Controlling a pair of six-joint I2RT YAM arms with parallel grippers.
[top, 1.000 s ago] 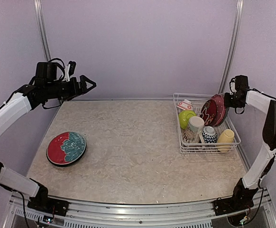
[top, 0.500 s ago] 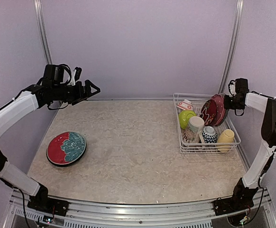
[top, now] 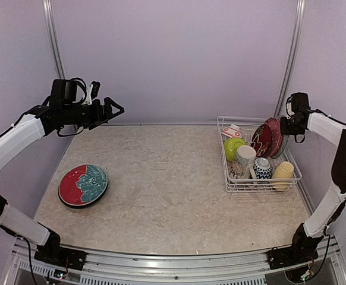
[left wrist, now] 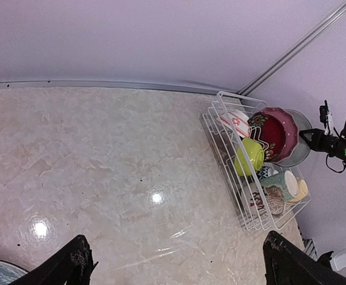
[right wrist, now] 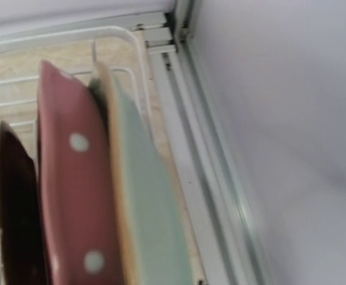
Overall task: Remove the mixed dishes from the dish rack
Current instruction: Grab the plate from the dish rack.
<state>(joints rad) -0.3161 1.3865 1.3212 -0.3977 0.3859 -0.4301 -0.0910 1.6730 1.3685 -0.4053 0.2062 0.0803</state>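
On bench near left, red-and-teal plate [top: 83, 184] lies flat, well apart from dish rack [top: 262, 189]. Rack on right side: pale-yellow mug [top: 283, 174] at near end, lime bowl [top: 233, 148] mid, upright plates [top: 267, 138] at far end. On pale-green plate [right wrist: 152, 208], right hand [top: 287, 125]; opening cannot tell. Aloft at far left, left hand [top: 115, 108], fingers wide apart, empty.

The beige marbled table [top: 161, 178] carries a red-and-teal plate [top: 83, 184] lying flat, below and nearer than the left gripper [top: 117, 106], and the white dish rack [top: 259, 189] beneath the right gripper [top: 283, 126].
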